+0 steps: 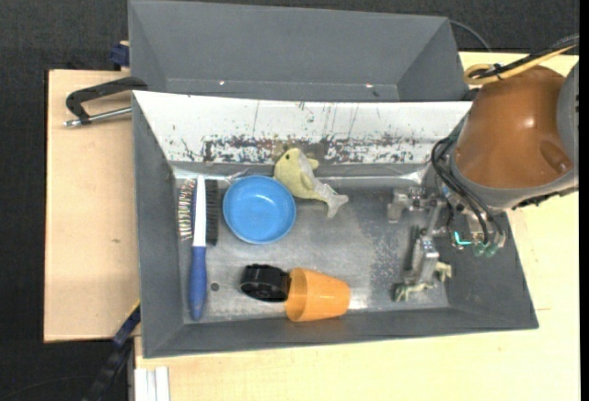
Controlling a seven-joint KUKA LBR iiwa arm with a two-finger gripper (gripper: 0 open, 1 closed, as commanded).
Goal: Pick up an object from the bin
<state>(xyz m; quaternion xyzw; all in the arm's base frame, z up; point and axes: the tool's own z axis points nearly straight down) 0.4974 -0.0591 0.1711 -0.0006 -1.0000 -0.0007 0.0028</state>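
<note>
Hanging over bare floor at the right end of the bin (304,45), the end effector (420,247) shows nothing in its grasp; how far open it stands I cannot tell. Nearest, leftward in the view by the front wall, an orange cup (317,294) lies on its side, its long axis pointing roughly toward the end effector.

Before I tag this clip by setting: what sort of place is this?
Probably a robotics lab's bin-picking station: a grey metal bin holds unrelated odds, a blue bowl, a brush, an orange cup, and a robot gripper hangs inside.
</note>
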